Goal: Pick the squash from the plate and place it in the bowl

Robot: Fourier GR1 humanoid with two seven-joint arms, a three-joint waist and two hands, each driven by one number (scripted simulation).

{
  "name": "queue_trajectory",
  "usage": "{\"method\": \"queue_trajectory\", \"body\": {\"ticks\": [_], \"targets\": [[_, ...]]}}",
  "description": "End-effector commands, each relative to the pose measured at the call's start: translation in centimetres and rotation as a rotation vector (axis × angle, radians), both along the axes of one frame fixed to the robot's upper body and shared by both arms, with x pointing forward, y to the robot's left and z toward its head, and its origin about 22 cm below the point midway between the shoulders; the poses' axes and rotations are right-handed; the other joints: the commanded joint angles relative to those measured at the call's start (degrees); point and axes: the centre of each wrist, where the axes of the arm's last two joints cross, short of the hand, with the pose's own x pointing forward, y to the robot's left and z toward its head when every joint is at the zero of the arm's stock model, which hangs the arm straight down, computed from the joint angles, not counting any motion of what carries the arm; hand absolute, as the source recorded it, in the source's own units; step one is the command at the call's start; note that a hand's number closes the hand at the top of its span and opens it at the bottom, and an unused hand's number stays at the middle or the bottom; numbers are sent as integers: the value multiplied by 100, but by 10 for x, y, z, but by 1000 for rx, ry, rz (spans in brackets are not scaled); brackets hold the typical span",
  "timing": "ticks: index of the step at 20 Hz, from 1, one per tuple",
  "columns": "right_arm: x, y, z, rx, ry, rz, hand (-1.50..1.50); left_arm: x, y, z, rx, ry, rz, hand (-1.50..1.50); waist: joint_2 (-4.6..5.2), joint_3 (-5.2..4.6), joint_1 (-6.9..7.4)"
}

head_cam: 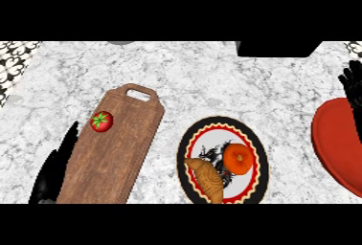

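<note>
The squash [238,158] lies on the plate [189,143] beside a croissant [208,180]; the red bowl [338,139] holds nothing visible. The right hand [351,86] rests open above the bowl, the left hand [56,162] flat beside the board [113,158], which carries a tomato [102,121].

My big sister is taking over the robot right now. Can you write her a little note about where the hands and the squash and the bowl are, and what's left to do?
Left hand: open, low at the view's left edge beside the wooden cutting board, holding nothing.
Right hand: open, fingers up at the right edge above the red bowl, holding nothing.
Squash: orange, lying on the patterned plate, next to a croissant.
A tomato sits on the board.
Done: nothing yet.
Left: grasp the squash, lift it and place it in the bowl, probably with the nearer right hand.
</note>
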Motion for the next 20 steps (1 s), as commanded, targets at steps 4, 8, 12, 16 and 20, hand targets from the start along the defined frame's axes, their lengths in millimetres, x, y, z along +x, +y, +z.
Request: {"method": "queue_trajectory", "body": {"ticks": [4,8,12,16,20], "targets": [[-31,57,-23,-72,31,-102,150,19,-51,24,-310,-111,-160,0,-205,-84,-338],[-57,0,-54,-237,175,-547,150,23,-74,36,-446,-153,-217,0,-219,-133,-828],[-87,119,-65,-129,-47,-386,-150,35,-85,43,-522,-155,-290,0,-186,-85,-448],[-117,145,-79,-360,22,-304,-150,37,-83,48,-549,-150,-329,0,-165,-96,-268],[-128,123,-90,-604,222,-388,-150,43,-81,57,-536,-152,-334,0,-158,-132,-324]]}}
